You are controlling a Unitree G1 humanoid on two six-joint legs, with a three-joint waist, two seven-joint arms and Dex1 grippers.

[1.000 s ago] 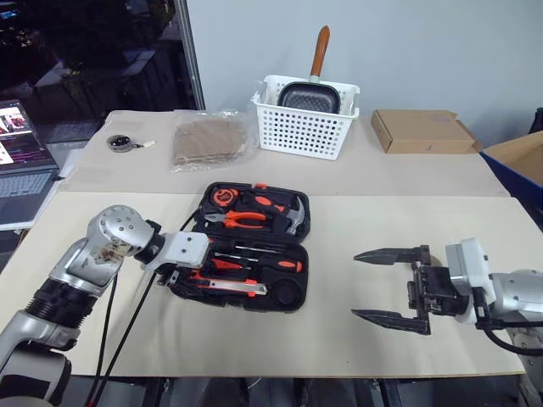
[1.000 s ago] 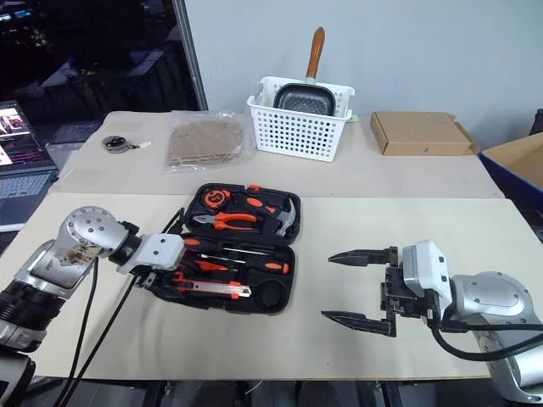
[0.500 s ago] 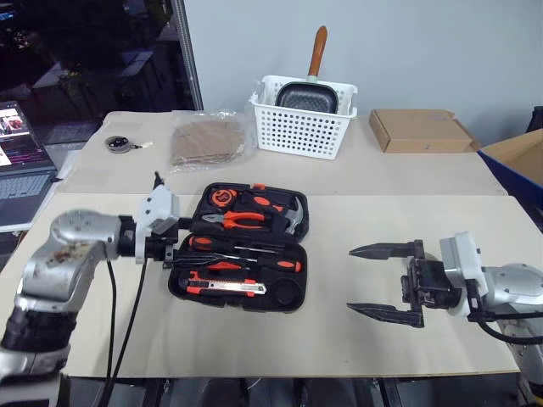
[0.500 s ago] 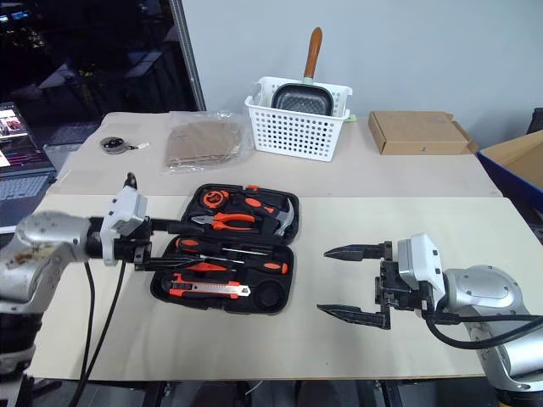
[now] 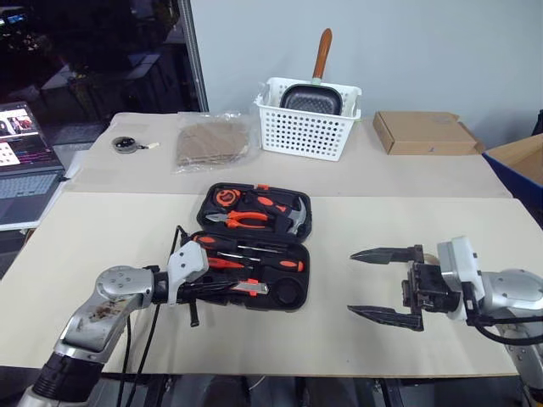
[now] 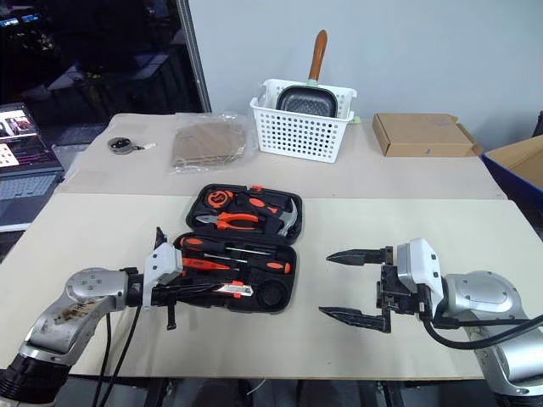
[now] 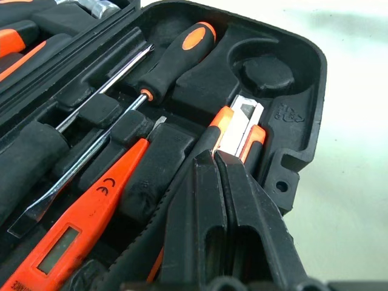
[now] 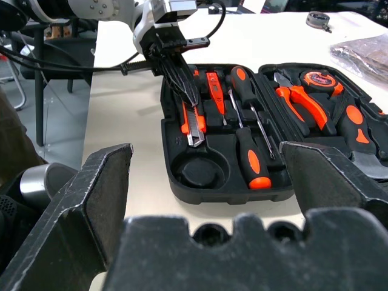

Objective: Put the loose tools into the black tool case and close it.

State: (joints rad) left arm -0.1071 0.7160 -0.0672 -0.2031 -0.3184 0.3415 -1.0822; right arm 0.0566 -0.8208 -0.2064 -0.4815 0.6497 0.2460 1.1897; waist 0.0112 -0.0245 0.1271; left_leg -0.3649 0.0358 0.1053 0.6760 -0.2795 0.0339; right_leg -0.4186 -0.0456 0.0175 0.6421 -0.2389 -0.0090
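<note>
The flat black moulded-plastic tool case (image 5: pixel 253 246) lies open on the beige table (image 5: pixel 356 331), its lid half lying away from the robot with orange-handled pliers (image 5: pixel 240 219) and a hammer (image 5: pixel 295 219) in it. The left tool (image 5: pixel 222 287) reaches in over the near left corner of the case with its two black fingers (image 7: pixel 227 206) clenched together, their tips lying over the orange-and-black utility knife (image 7: pixel 242 130), which sits in the recess along the case's near edge; whether they press on it I cannot tell. Just beyond the left tool's tips, further into the case, lie the small all-orange tester screwdriver (image 7: pixel 91 212) and two black-and-orange-handled screwdrivers (image 7: pixel 176 57), each in its own moulded slot. The right tool (image 5: pixel 386 284) hangs above the table to the right of the case, well apart from it, its fingers spread wide and holding nothing, pointing toward the case's right side. Far behind both tools stands a white lattice plastic basket (image 5: pixel 307 131) holding a dark pan.
</note>
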